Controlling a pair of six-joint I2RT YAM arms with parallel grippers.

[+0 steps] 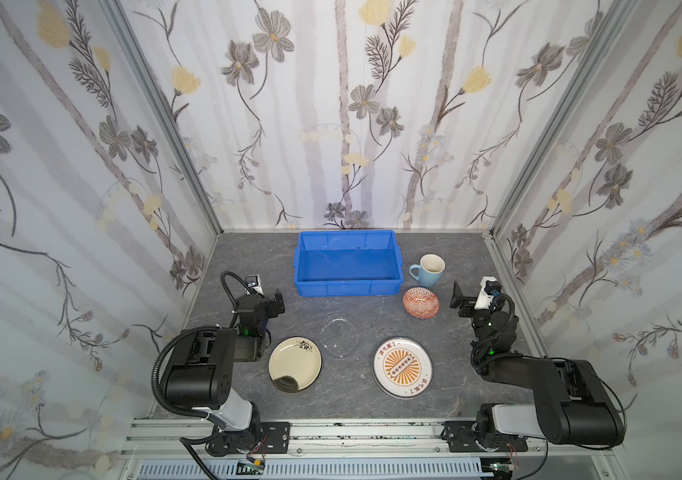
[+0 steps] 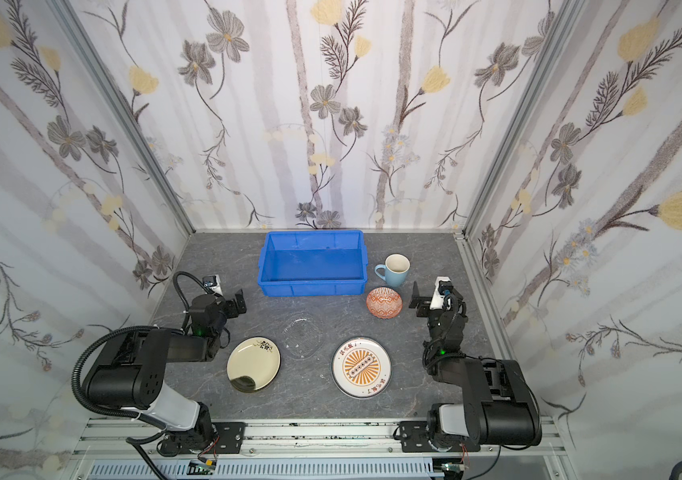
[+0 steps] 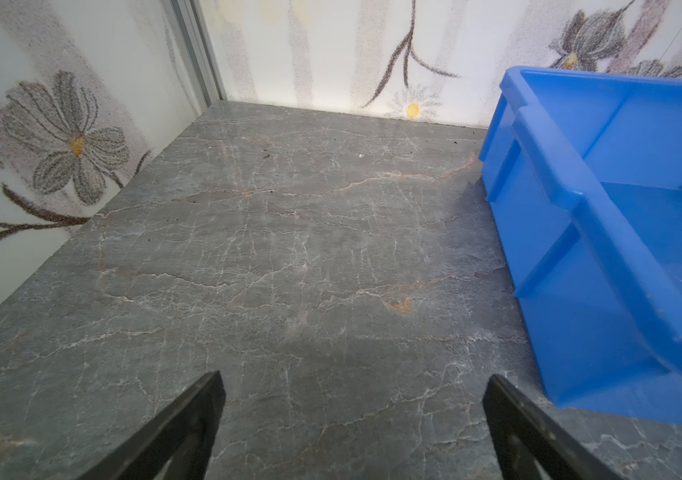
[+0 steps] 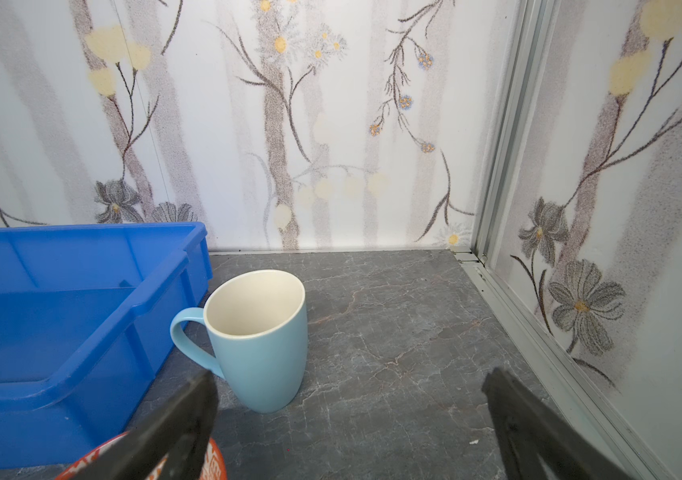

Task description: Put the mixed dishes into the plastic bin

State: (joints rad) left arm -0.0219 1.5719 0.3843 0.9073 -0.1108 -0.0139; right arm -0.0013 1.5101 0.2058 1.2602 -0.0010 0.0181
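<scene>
Nothing binned yet. My left gripper (image 1: 277, 305) and right gripper (image 1: 458, 300) stand spread wide, empty. Blue bin (image 1: 347, 286) sits at the back, mug (image 1: 428, 270) and bowl (image 1: 421, 303) just beside it, plates (image 1: 402, 366) nearer. Next, I'd grasp the mug.

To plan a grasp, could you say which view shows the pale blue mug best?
The right wrist view: the mug is close, upright, handle toward the bin. Both top views show it small, from above; the left wrist view misses it.
</scene>
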